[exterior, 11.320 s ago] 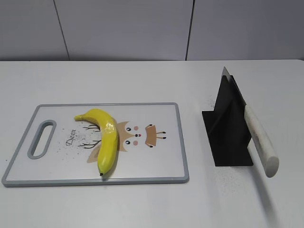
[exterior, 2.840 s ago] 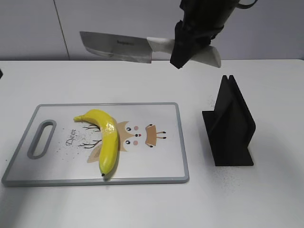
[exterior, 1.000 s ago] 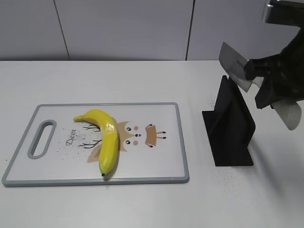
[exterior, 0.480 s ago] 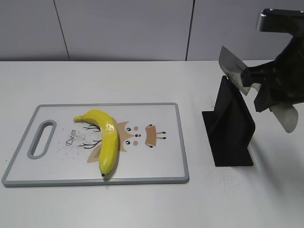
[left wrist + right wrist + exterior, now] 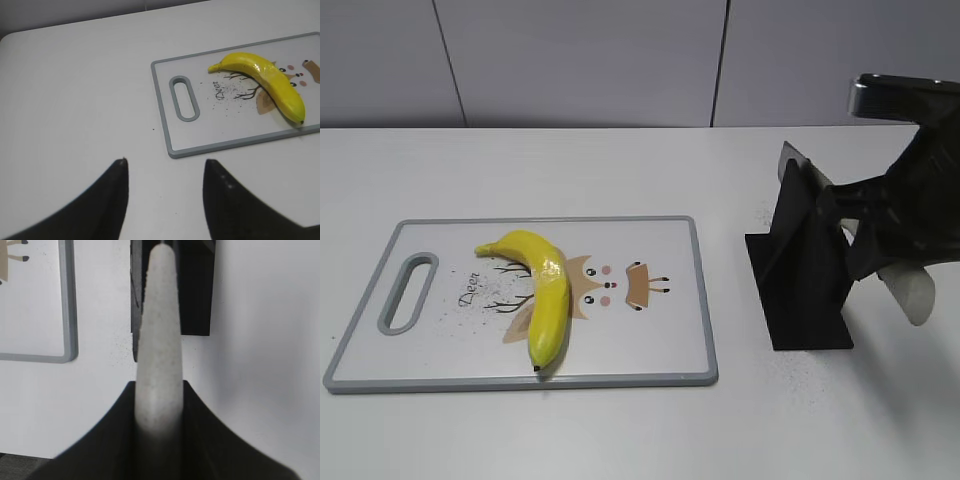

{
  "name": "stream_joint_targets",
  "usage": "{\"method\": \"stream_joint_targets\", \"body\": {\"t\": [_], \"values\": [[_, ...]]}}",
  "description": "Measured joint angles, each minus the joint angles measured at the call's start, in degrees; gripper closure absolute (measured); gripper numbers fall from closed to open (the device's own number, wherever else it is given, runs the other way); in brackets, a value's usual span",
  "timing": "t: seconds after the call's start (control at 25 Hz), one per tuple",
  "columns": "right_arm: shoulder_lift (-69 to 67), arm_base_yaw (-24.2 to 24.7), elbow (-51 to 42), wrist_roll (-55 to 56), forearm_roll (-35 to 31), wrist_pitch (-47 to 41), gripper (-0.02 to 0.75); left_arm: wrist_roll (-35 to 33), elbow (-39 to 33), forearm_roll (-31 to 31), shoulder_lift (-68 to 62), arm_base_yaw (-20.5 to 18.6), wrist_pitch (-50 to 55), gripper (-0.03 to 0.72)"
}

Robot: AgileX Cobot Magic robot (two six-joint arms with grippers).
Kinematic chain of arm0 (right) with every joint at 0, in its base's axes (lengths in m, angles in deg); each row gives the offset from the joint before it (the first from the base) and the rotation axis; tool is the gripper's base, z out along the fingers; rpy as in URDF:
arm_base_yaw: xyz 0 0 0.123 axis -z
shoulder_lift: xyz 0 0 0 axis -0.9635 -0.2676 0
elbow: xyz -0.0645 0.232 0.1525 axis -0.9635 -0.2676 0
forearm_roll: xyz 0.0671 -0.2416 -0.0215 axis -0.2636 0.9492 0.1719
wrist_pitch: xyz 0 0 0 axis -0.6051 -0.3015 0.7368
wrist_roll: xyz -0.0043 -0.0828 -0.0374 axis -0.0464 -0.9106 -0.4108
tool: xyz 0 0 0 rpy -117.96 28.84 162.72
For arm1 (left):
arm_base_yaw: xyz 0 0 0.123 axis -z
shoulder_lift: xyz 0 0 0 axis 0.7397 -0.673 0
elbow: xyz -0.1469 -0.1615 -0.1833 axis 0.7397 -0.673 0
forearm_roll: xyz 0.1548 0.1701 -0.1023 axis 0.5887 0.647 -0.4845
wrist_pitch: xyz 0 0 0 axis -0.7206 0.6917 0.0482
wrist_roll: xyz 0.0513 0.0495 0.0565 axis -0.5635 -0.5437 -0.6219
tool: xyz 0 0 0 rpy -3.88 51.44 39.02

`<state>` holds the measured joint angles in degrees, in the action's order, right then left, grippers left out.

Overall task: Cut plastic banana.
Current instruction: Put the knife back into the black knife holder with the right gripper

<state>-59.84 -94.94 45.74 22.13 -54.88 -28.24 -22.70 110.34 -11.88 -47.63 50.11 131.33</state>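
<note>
While your right arm leans in from the right edge of the exterior view, its black gripper (image 5: 880,225) sits just right of the black wedge-shaped knife stand (image 5: 805,265), jaws clamped on the pale speckled handle (image 5: 159,347) of the steel-bladed kitchen knife (image 5: 800,170). In the right wrist view the handle fills the gap between both jaws and runs up to the stand's top edge. In the exterior view the handle's butt end (image 5: 912,290) sticks out below and right of the gripper, tilted downward; the blade slopes up and left, and only a sliver of it shows above the stand's upper edge. Whether the blade sits in the stand's slot or just at it, you cannot tell.

Your left gripper (image 5: 165,192) hovers above bare white counter (image 5: 620,165), pointed toward the board's handle end. Its jaws stand apart with nothing between them; the two dark fingers (image 5: 107,200) frame open counter.

The glossy bright yellow curved plastic banana (image 5: 542,290) lies whole on the grey-rimmed white cutting board (image 5: 650,375), on the left-centre part, over the printed deer and antler artwork. Its dark tip points toward the board's near edge, its stem toward the handle cut-out (image 5: 408,292). Board and stand are well apart on the counter.
</note>
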Motion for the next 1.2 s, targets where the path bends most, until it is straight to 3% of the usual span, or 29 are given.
{"method": "stream_joint_targets", "body": {"t": [0.12, 0.32, 0.4, 0.76, 1.2], "values": [[0.00, 0.11, -0.02, -1.80, -1.32, -1.54, 0.525, 0.00, 0.00, 0.00, 0.00, 0.00, 0.00, 0.223], [0.40, 0.04, -0.19, -5.27, -3.56, -2.98, 0.230, 0.00, 0.00, 0.00, 0.00, 0.00, 0.00, 0.225], [2.05, -0.08, -0.19, -7.00, -3.87, -3.33, 0.155, 0.00, 0.00, 0.00, 0.00, 0.00, 0.00, 0.224], [21.53, -0.08, -5.36, -22.05, -4.22, -3.61, 0.134, 9.20, -0.08, 2.50, 0.00, 0.00, -0.27, 0.224], [50.34, -0.08, -22.26, -26.17, -2.08, -4.03, 0.148, 10.11, -0.36, 2.97, 0.00, 0.00, -0.51, 0.224]]}}
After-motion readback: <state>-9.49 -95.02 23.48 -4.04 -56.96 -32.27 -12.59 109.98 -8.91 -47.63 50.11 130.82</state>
